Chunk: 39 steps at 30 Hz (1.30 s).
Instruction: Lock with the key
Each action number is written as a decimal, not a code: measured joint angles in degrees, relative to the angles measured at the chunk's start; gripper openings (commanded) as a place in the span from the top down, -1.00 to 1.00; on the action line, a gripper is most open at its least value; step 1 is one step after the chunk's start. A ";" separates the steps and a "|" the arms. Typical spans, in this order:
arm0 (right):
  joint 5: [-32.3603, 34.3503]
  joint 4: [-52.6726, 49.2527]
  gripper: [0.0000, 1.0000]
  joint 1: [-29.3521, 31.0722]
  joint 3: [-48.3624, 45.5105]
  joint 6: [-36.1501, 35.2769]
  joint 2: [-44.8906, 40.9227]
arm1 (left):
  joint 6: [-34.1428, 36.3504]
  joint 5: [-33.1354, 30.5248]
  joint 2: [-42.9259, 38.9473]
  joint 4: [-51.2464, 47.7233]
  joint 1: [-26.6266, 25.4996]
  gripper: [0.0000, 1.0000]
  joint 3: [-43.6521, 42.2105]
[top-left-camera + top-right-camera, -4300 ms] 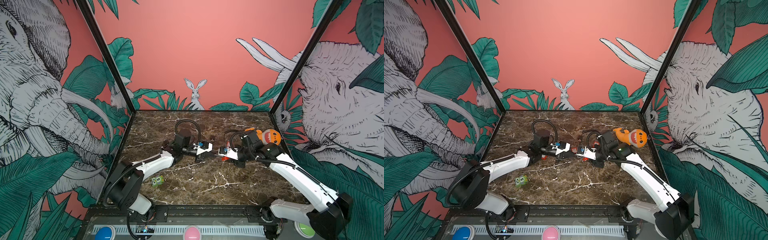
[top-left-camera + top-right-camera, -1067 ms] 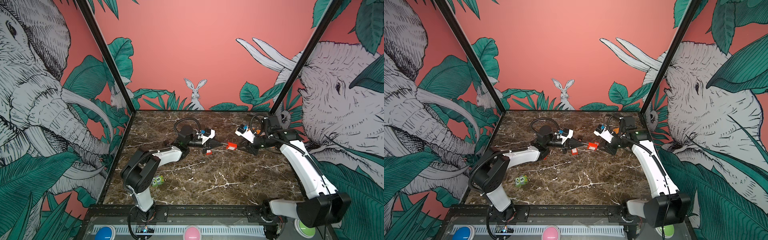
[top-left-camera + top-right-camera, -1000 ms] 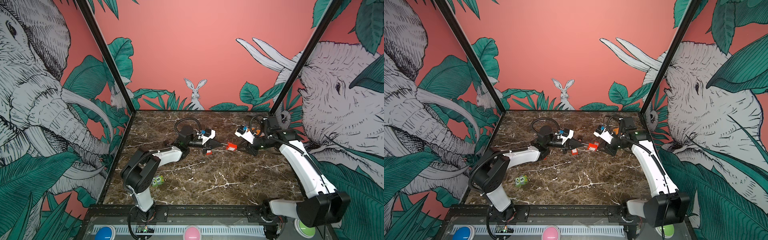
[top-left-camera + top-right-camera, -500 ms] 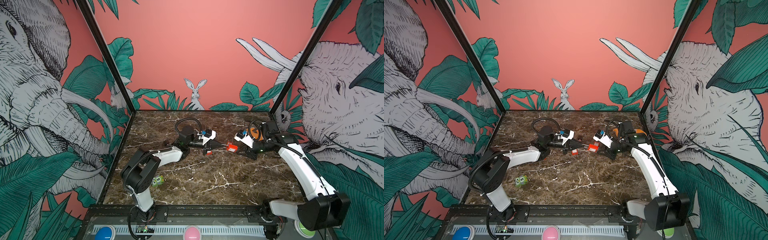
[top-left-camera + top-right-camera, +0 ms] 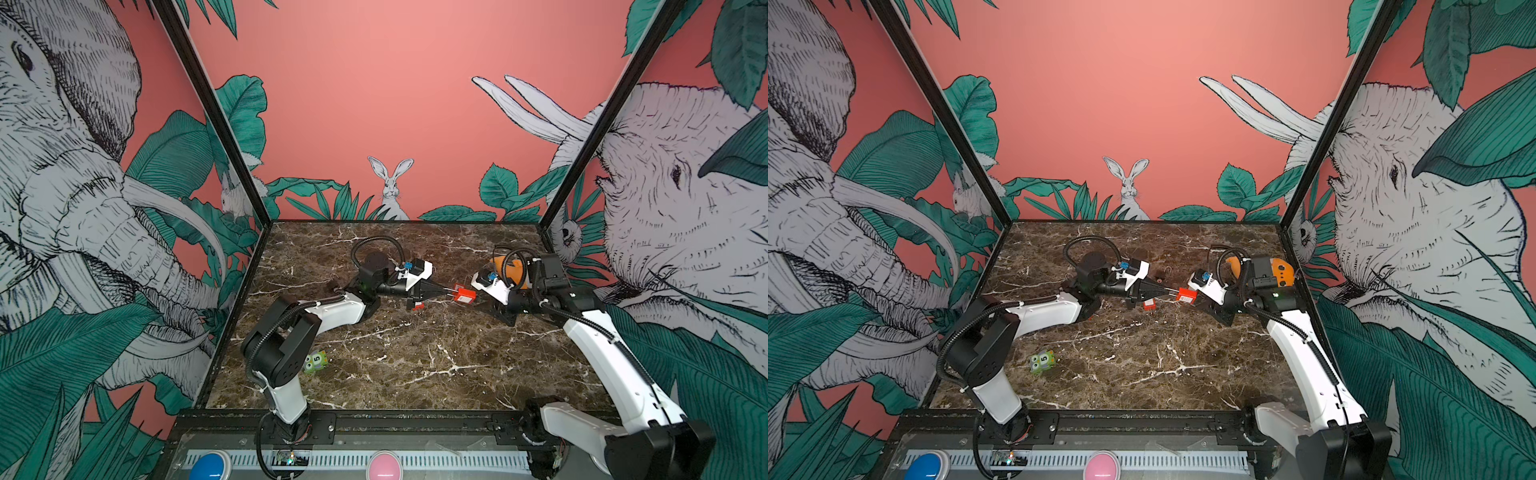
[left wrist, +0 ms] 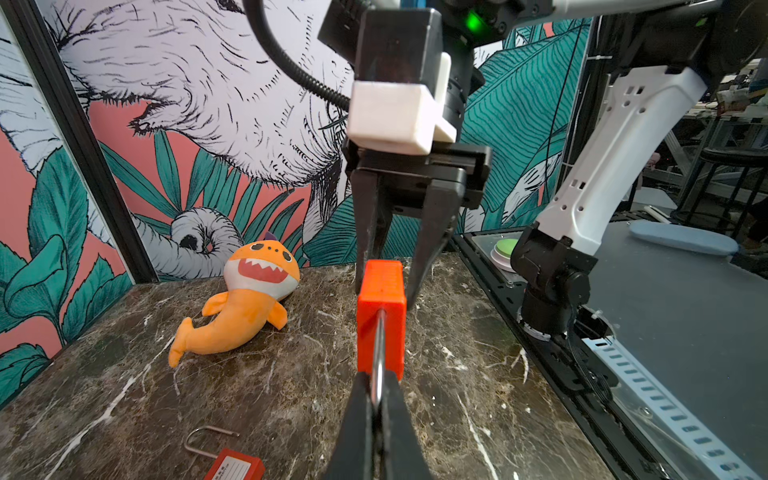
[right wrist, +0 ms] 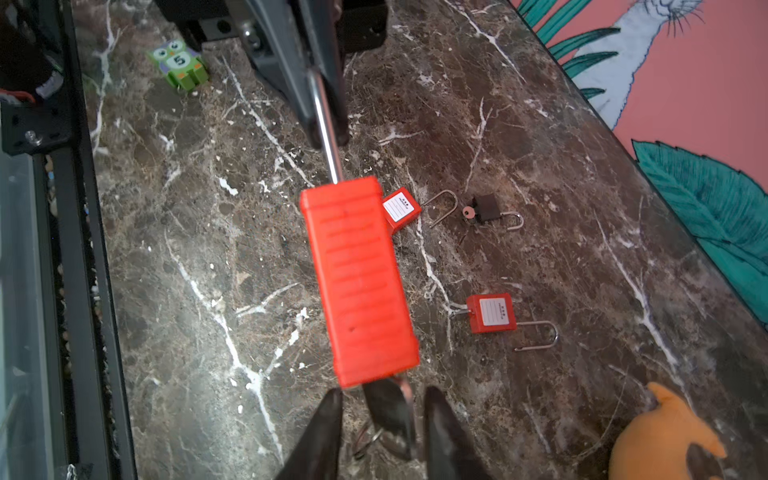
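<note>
Left gripper (image 6: 376, 388): closed tight on the shackle (image 7: 326, 124) of the lock (image 5: 464, 294). The red body is thereby held clear of the table (image 5: 415, 365), roughly level, with its keyway end presented to the other arm. Judged purpose: the body is braced so that the key can be turned against it.

Key (image 7: 390, 411): seen at the far end of the body, apparently seated in the keyway; the seating itself is hidden.

Right gripper (image 7: 382, 395): part-open, one finger on each side of the key head. A gap is visible on at least one side, and no firm grip is made out. The lock body is thus placed just ahead of these fingertips, with the key between them.

Spare locks (image 7: 492, 313) lie on the table beneath.
</note>
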 measured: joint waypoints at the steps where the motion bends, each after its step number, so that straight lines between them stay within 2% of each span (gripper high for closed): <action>1: 0.81 0.59 0.07 0.00 -0.83 -0.70 -1.05 | 0.00 0.00 0.00 -0.02 0.00 1.00 0.00; 6: 2.82 1.77 0.11 0.00 -1.90 -1.84 -4.61 | 0.04 0.00 0.00 -0.17 -0.02 1.00 0.09; 15: 0.33 -1.79 0.34 0.00 4.90 -2.73 1.20 | 0.79 0.07 0.00 -1.70 -0.09 1.00 0.85; 28: -0.42 -5.60 0.57 0.00 5.20 -4.76 3.89 | 2.84 0.28 0.00 -4.68 -0.26 1.00 2.05; 39: -0.83 -4.68 0.78 0.02 5.20 -5.86 3.63 | 3.04 0.52 0.00 -5.86 -0.33 1.00 2.25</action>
